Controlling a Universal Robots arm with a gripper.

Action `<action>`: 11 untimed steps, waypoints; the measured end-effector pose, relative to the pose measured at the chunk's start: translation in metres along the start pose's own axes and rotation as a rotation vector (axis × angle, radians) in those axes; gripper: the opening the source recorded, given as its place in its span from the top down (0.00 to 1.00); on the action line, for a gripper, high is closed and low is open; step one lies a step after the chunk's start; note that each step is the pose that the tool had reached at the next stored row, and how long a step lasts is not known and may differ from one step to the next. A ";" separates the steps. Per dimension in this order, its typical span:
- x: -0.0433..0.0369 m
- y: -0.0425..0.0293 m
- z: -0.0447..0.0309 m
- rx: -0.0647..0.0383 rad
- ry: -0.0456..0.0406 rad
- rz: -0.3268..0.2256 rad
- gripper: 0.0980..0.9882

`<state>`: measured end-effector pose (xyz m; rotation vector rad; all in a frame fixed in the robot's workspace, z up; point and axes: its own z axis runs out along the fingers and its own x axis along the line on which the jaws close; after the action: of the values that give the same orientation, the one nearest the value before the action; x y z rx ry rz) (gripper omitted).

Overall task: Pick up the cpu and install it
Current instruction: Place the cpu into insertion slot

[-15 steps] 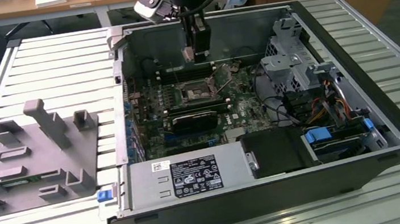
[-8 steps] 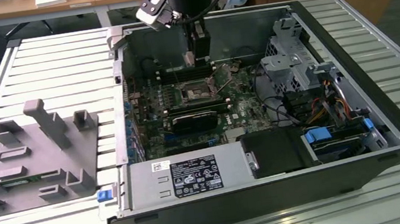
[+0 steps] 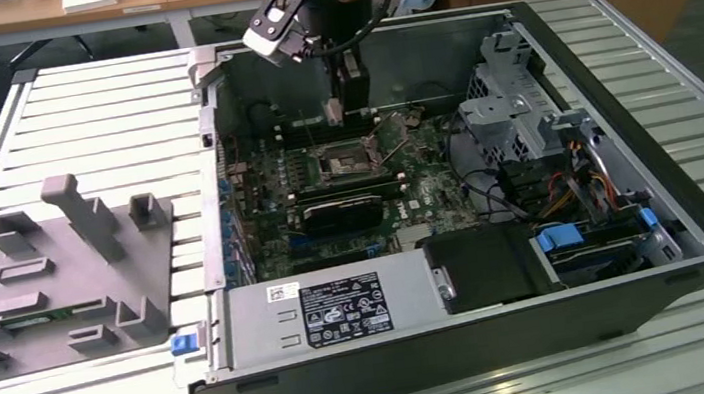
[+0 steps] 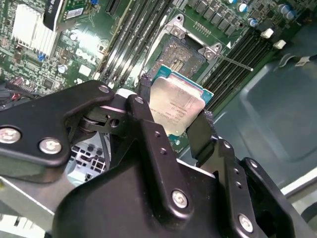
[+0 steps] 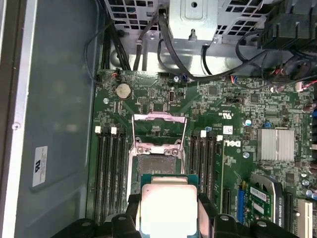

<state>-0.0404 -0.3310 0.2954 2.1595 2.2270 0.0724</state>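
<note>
Gripper (image 4: 174,105) hovered inside the open computer case (image 3: 505,339), which lay on the slatted table (image 3: 88,119). Fingers (image 4: 198,134) were clamped on opposite edges of the cpu (image 5: 167,206), its silver plate facing the wrist cameras. The cpu hung over the open socket (image 5: 157,161) on the motherboard (image 5: 148,94), seemingly clear of it, though the gap was hard to judge. Socket bracket (image 5: 159,119) stood raised.

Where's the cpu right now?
In both wrist views the cpu is clamped in the gripper, held above the motherboard, close to the open socket.
</note>
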 end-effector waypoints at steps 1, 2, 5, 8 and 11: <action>0.0000 -0.0001 0.0002 0.000 -0.0002 0.000 0.50; 0.0000 0.0000 0.0002 0.000 -0.0002 0.000 0.50; 0.0001 0.0000 0.0009 0.000 0.0000 0.000 0.50; 0.0010 0.0002 0.0033 0.000 -0.0001 0.000 0.50; 0.0022 0.0000 0.0079 0.000 0.0000 0.000 0.50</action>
<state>-0.0400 -0.3288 0.2875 2.1593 2.2272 0.0723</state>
